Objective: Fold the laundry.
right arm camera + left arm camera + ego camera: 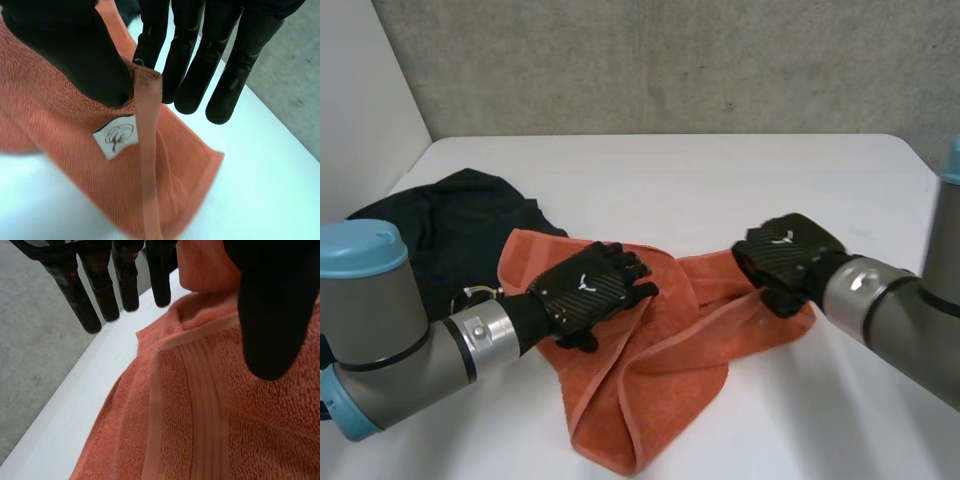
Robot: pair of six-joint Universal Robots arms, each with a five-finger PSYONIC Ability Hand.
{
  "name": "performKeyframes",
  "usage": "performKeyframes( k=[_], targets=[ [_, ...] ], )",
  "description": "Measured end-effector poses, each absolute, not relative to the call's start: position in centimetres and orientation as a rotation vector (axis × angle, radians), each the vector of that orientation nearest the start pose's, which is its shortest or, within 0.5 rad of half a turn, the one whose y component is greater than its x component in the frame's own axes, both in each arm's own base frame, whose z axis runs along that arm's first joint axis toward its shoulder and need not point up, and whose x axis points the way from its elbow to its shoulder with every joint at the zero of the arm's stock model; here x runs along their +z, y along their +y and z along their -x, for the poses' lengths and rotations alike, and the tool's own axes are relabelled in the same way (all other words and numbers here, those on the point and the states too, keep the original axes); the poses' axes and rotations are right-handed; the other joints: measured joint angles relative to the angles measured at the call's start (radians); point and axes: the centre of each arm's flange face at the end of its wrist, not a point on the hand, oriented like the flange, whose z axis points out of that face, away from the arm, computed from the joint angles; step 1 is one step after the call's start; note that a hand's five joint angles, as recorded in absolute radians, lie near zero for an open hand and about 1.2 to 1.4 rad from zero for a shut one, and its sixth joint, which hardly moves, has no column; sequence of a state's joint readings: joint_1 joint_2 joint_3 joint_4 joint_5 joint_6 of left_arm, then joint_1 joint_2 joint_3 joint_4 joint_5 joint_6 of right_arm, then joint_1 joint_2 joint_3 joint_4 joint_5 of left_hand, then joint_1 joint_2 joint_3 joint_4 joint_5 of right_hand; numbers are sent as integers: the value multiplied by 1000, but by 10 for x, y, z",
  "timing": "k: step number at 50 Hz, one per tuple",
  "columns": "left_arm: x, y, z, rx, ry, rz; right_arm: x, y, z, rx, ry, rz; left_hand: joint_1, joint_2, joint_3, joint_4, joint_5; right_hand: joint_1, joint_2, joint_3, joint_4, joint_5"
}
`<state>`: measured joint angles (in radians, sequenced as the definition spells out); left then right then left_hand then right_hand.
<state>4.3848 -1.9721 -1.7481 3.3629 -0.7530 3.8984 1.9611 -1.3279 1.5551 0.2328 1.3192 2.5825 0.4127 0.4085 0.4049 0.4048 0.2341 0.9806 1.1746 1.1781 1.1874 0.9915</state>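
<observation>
An orange towel (pixel 660 380) lies crumpled mid-table, with a long fold running toward the front edge. My left hand (pixel 585 290) hovers over the towel's left part. In the left wrist view its fingers (pixel 100 295) are straight and spread away from the thumb (pixel 272 315), with the towel (pixel 200 415) under the palm and nothing gripped. My right hand (pixel 790 255) is at the towel's right end. There the thumb (pixel 70 50) and a finger pinch the hemmed edge of the towel (pixel 100 170), just above a small white label (pixel 115 137).
A dark garment (pixel 450 225) lies bunched at the back left, touching the towel's left edge. The white table (pixel 720 180) runs to a grey wall behind, and its right edge drops to a grey floor (pixel 295 65).
</observation>
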Motion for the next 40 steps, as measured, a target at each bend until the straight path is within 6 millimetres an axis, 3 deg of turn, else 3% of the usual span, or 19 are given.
performKeyframes(
  k=[3,8,16,18,21,23,27,33,36,37,38,40],
  targets=[
    [156,-223,285,1614,-1468,1640,224,-226,-256,-1605,2186,1344,15,15,14,15,15,0,0,0,0,0],
    [145,-220,285,1564,-1454,1774,215,-224,-223,-1596,2294,1401,73,76,77,84,82,0,0,0,0,0],
    [132,-213,283,1484,-1432,1899,203,-222,-209,-1550,2357,1462,102,96,101,106,94,0,0,0,0,0],
    [128,-209,283,1458,-1412,1947,200,-223,-205,-1540,2374,1476,208,204,208,211,201,0,0,0,0,0],
    [126,-209,284,1454,-1405,1972,199,-225,-202,-1539,2384,1479,593,580,581,586,572,0,0,0,0,0],
    [127,-212,284,1466,-1413,1987,199,-227,-200,-1545,2391,1479,693,740,740,749,722,0,0,0,0,0],
    [132,-220,285,1510,-1458,2002,201,-232,-198,-1570,2395,1474,693,781,781,789,737,0,0,0,0,0],
    [158,-229,283,1617,-1563,1949,224,-247,-198,-1699,2368,1460,693,782,782,789,737,0,0,0,0,0],
    [183,-232,280,1701,-1632,1848,249,-255,-198,-1823,2324,1446,693,782,782,789,736,0,0,0,0,0],
    [202,-233,277,1764,-1672,1758,273,-258,-198,-1929,2280,1431,693,782,782,789,737,0,0,0,0,0],
    [206,-233,276,1777,-1680,1736,276,-258,-198,-1943,2274,1429,693,782,782,789,737,0,0,0,0,0],
    [238,-235,269,1899,-1736,1547,299,-260,-198,-2037,2232,1413,693,782,782,789,737,0,0,0,0,0]
  ],
)
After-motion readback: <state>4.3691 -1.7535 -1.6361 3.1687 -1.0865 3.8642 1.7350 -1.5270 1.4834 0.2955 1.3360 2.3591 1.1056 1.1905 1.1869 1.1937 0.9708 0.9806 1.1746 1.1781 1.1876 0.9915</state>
